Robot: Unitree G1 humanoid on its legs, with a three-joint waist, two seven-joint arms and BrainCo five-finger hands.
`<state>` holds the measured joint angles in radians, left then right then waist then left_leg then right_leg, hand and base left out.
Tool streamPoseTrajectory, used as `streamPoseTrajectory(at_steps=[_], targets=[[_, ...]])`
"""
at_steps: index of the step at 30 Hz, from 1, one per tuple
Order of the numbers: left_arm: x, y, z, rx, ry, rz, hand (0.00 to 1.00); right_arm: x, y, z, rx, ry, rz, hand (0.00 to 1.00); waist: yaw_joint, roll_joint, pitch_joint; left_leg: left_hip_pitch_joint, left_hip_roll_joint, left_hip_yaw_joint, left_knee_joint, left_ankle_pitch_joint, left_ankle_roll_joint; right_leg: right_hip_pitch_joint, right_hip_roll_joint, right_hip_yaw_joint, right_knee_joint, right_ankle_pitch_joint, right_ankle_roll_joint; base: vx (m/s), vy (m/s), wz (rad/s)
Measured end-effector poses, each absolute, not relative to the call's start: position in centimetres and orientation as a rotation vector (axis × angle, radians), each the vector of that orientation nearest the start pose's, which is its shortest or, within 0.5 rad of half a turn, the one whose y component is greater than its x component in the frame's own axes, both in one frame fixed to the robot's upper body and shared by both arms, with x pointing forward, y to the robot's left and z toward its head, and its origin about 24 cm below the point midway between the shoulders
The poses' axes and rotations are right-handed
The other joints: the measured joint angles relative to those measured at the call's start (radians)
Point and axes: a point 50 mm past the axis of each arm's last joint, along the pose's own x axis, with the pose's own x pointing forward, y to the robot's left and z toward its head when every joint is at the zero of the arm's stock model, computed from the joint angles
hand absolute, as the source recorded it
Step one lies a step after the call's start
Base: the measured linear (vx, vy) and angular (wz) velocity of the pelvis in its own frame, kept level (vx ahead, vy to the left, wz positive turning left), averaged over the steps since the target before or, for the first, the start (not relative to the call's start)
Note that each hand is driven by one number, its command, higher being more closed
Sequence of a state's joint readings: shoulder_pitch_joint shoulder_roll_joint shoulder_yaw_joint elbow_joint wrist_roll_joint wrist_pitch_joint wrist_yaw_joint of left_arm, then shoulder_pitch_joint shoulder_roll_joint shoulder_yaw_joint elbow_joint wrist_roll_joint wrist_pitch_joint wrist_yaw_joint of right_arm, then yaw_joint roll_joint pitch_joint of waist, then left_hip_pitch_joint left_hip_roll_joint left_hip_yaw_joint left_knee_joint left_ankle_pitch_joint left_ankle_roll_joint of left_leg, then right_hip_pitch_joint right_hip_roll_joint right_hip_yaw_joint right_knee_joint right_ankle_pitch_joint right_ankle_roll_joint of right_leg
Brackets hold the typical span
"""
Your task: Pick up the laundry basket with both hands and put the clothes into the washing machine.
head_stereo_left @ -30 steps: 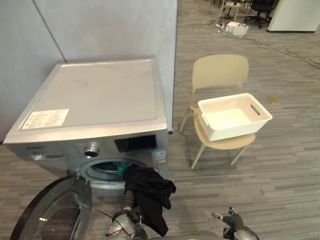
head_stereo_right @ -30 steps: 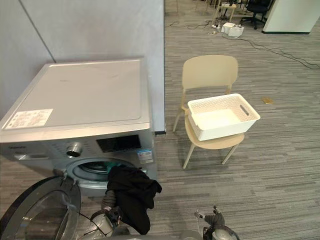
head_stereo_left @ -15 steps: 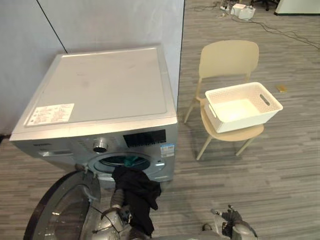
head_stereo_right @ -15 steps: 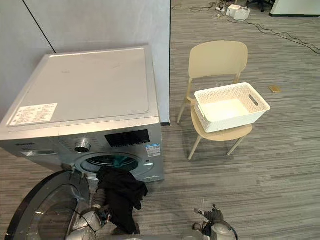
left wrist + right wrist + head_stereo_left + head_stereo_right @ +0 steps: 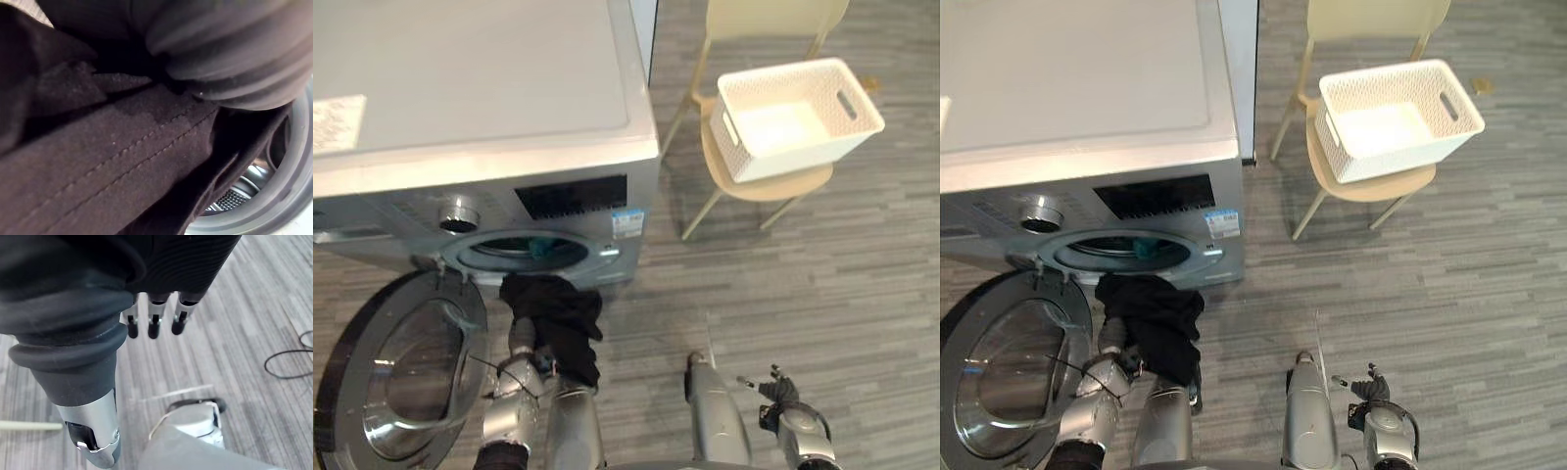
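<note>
Now a black garment (image 5: 560, 315) drapes over the left hand (image 5: 521, 343) before the washing machine (image 5: 489, 108); that hand grips it. Right hand (image 5: 775, 397) fingers (image 5: 152, 325) hang straight, apart.

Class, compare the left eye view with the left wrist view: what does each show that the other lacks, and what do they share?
Left eye view: the washing machine from above, its open door, the white basket on a chair, and the right robot hand, fingers relaxed. Left wrist view: a stitched seam in the cloth and the drum's perforated metal, past the left robot hand and its ribbed cover. Shared: the black garment at the drum opening.
</note>
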<state>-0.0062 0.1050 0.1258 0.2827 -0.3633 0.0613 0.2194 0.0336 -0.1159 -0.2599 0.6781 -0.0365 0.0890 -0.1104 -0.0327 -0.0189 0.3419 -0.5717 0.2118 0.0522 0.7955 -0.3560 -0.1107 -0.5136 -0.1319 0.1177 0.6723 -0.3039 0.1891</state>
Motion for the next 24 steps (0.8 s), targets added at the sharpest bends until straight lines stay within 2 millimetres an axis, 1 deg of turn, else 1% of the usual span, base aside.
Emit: streamPoseTrajectory(at_steps=[2, 3, 5, 6, 8, 9, 10, 11, 12, 13, 14, 15, 17, 18, 19, 20, 21, 23, 24], targets=[[25.4, 21.7, -0.8, -0.277, 0.264, 0.405, 1.0, 17.9, -24.5, -9.5, -0.091, 0.724, -0.401, 0.0, 0.004, -0.005, 0.028, -0.073, 0.023, -0.006, 0.059, -0.008, -0.004, -0.083, 0.013, 0.003, 0.075, -0.014, -0.001, -0.05, -0.059, -0.1], [25.9, 21.8, -0.3, -0.284, 0.246, 0.413, 1.0, 18.2, -24.5, -9.2, -0.092, 0.706, -0.4, 0.0, 0.005, -0.006, 0.034, -0.094, 0.03, -0.008, 0.078, -0.01, -0.002, -0.106, 0.018, 0.005, 0.098, -0.022, -0.001, -0.03, -0.058, -0.16], [28.0, 22.5, 2.2, -0.321, 0.165, 0.426, 1.0, 19.5, -24.6, -8.1, -0.075, 0.642, -0.414, 0.0, 0.016, -0.019, 0.068, -0.168, 0.046, -0.018, 0.137, -0.021, -0.008, -0.192, 0.027, 0.01, 0.177, -0.039, -0.008, -0.03, -0.051, -0.13], [28.6, 22.6, 2.9, -0.329, 0.143, 0.423, 1.0, 19.9, -24.6, -7.8, -0.073, 0.627, -0.417, 0.0, 0.017, -0.021, 0.076, -0.187, 0.051, -0.021, 0.15, -0.021, -0.009, -0.21, 0.03, 0.006, 0.19, -0.04, -0.009, -0.02, -0.037, -0.06], [30.3, 22.8, 4.8, -0.341, 0.09, 0.42, 1.0, 20.8, -24.8, -6.8, -0.071, 0.579, -0.42, 0.0, 0.019, -0.022, 0.098, -0.233, 0.059, -0.027, 0.175, -0.021, -0.009, -0.259, 0.034, -0.004, 0.223, -0.042, -0.012, -0.04, -0.057, -0.02], [31.5, 23.4, 6.5, -0.36, 0.042, 0.428, 1.0, 21.3, -24.8, -6.0, -0.057, 0.536, -0.423, 0.0, 0.02, -0.027, 0.114, -0.27, 0.068, -0.032, 0.198, -0.023, -0.012, -0.292, 0.041, -0.007, 0.247, -0.051, -0.014, -0.05, -0.069, -0.01], [31.9, 23.7, 7.3, -0.363, 0.021, 0.431, 1.0, 21.5, -24.8, -5.8, -0.054, 0.524, -0.424, 0.0, 0.02, -0.031, 0.119, -0.288, 0.069, -0.035, 0.207, -0.023, -0.012, -0.31, 0.042, -0.007, 0.258, -0.055, -0.014, -0.06, -0.073, 0.03], [33.0, 24.5, 9.0, -0.371, -0.02, 0.439, 1.0, 21.6, -24.9, -5.5, -0.049, 0.509, -0.438, 0.0, 0.018, -0.035, 0.123, -0.338, 0.071, -0.053, 0.234, -0.026, -0.016, -0.355, 0.047, -0.013, 0.288, -0.061, -0.017, -0.05, -0.049, 0.02], [33.4, 24.8, 9.8, -0.37, -0.036, 0.44, 1.0, 21.6, -25.0, -5.4, -0.045, 0.506, -0.445, 0.0, 0.019, -0.04, 0.127, -0.356, 0.074, -0.056, 0.244, -0.027, -0.017, -0.372, 0.05, -0.014, 0.298, -0.062, -0.018, -0.06, -0.062, -0.05], [34.0, 25.5, 11.1, -0.356, -0.064, 0.443, 1.0, 21.8, -25.0, -5.3, -0.044, 0.497, -0.447, 0.0, 0.022, -0.044, 0.137, -0.38, 0.084, -0.062, 0.26, -0.029, -0.018, -0.393, 0.061, -0.014, 0.31, -0.062, -0.018, -0.08, -0.055, -0.13], [34.6, 26.5, 13.0, -0.342, -0.107, 0.448, 1.0, 22.1, -24.9, -5.1, -0.025, 0.485, -0.459, 0.0, 0.018, -0.055, 0.152, -0.413, 0.087, -0.071, 0.278, -0.029, -0.018, -0.423, 0.067, -0.016, 0.324, -0.062, -0.018, -0.08, -0.054, -0.12], [34.9, 26.8, 14.0, -0.334, -0.131, 0.45, 1.0, 22.1, -25.0, -5.0, -0.016, 0.48, -0.465, 0.0, 0.017, -0.06, 0.157, -0.433, 0.089, -0.076, 0.287, -0.029, -0.018, -0.441, 0.069, -0.017, 0.333, -0.062, -0.018, -0.09, -0.054, -0.11], [36.1, 27.9, 18.1, -0.311, -0.221, 0.454, 1.0, 22.2, -24.9, -4.8, 0.009, 0.46, -0.468, 0.0, 0.021, -0.076, 0.18, -0.512, 0.103, -0.092, 0.321, -0.029, -0.018, -0.51, 0.086, -0.022, 0.352, -0.055, -0.023, -0.09, -0.048, -0.15], [36.3, 28.1, 18.9, -0.312, -0.237, 0.455, 1.0, 22.2, -24.8, -4.8, 0.02, 0.458, -0.47, 0.0, 0.019, -0.076, 0.18, -0.536, 0.103, -0.1, 0.331, -0.029, -0.018, -0.528, 0.092, -0.026, 0.356, -0.053, -0.024, -0.08, -0.042, -0.11], [36.8, 28.2, 20.5, -0.316, -0.265, 0.452, 1.0, 22.2, -24.7, -4.9, 0.034, 0.457, -0.471, 0.0, 0.017, -0.077, 0.181, -0.579, 0.105, -0.111, 0.346, -0.029, -0.018, -0.563, 0.097, -0.031, 0.363, -0.05, -0.023, -0.06, -0.026, -0.07], [37.3, 28.0, 22.1, -0.322, -0.287, 0.44, 1.0, 22.2, -24.6, -4.9, 0.046, 0.452, -0.47, 0.0, 0.018, -0.081, 0.189, -0.607, 0.105, -0.116, 0.358, -0.029, -0.018, -0.587, 0.099, -0.032, 0.371, -0.046, -0.022, -0.05, -0.023, -0.07], [37.6, 27.9, 22.9, -0.324, -0.299, 0.433, 1.0, 22.3, -24.6, -4.8, 0.057, 0.445, -0.472, 0.0, 0.018, -0.084, 0.195, -0.616, 0.104, -0.118, 0.364, -0.029, -0.018, -0.596, 0.099, -0.031, 0.376, -0.046, -0.022, -0.02, 0.0, -0.06], [38.2, 27.4, 25.9, -0.308, -0.338, 0.406, 1.0, 22.3, -24.3, -4.9, 0.088, 0.435, -0.475, 0.0, 0.015, -0.088, 0.198, -0.659, 0.105, -0.122, 0.377, -0.028, -0.018, -0.633, 0.104, -0.031, 0.38, -0.042, -0.018, -0.03, 0.001, -0.08], [38.3, 27.3, 26.5, -0.298, -0.347, 0.403, 1.0, 22.2, -24.2, -5.0, 0.101, 0.437, -0.476, 0.0, 0.013, -0.089, 0.198, -0.666, 0.106, -0.122, 0.379, -0.028, -0.017, -0.64, 0.106, -0.03, 0.38, -0.041, -0.018, -0.04, -0.005, -0.15]])
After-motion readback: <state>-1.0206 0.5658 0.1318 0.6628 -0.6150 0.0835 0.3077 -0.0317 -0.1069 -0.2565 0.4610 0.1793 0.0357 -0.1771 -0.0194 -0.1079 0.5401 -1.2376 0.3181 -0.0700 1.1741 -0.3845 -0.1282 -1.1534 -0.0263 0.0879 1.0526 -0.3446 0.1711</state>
